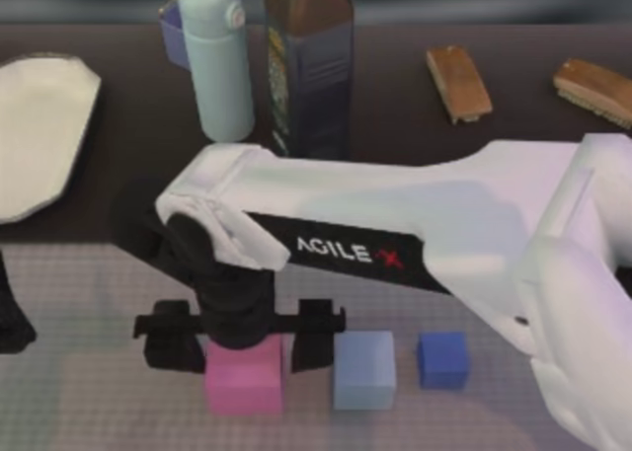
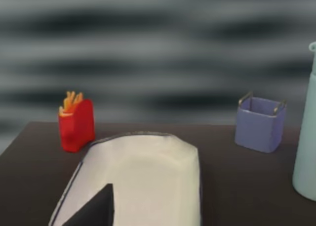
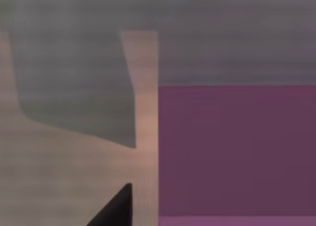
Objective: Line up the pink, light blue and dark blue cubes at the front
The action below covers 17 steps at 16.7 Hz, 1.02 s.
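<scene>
Three cubes stand in a row on the grey-lilac front surface [image 1: 99, 402]: the pink cube [image 1: 244, 377] at the left, the light blue cube [image 1: 363, 370] in the middle, the dark blue cube [image 1: 441, 359] at the right. My right gripper [image 1: 242, 340] hangs open over the pink cube's far edge, one black finger on each side, apart from its faces. In the right wrist view the pink cube [image 3: 237, 152] fills much of the right half beside one fingertip [image 3: 117, 208]. My left gripper [image 1: 10, 318] is parked at the table's left edge, open, with one fingertip [image 2: 94, 211] showing.
On the dark brown back surface stand a pale blue bottle [image 1: 215, 56], a dark bottle [image 1: 311, 66], a periwinkle container [image 2: 259, 123], a white tray [image 1: 39, 135] at the left and two brushes [image 1: 458, 83] at the right. A red fries box [image 2: 75, 123] stands behind the tray.
</scene>
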{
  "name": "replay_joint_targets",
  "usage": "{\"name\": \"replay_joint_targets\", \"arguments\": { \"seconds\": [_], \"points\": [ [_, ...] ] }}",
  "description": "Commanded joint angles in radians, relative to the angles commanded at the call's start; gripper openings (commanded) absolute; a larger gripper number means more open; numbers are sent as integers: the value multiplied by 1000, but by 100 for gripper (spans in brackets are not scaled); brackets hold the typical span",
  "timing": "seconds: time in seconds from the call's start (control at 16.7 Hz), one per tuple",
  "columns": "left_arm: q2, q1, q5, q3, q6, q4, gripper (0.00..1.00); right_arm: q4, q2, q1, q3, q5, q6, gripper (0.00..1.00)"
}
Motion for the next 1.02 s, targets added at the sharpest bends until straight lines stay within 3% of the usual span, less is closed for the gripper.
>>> {"name": "replay_joint_targets", "arguments": {
  "seconds": [0.54,1.02],
  "points": [
    [0,0,0,0,0,0,100,-17,-2,-1,17,-1,1,100],
    [0,0,0,0,0,0,100,-248,-40,7,208,0,-1,100]
  ]
}}
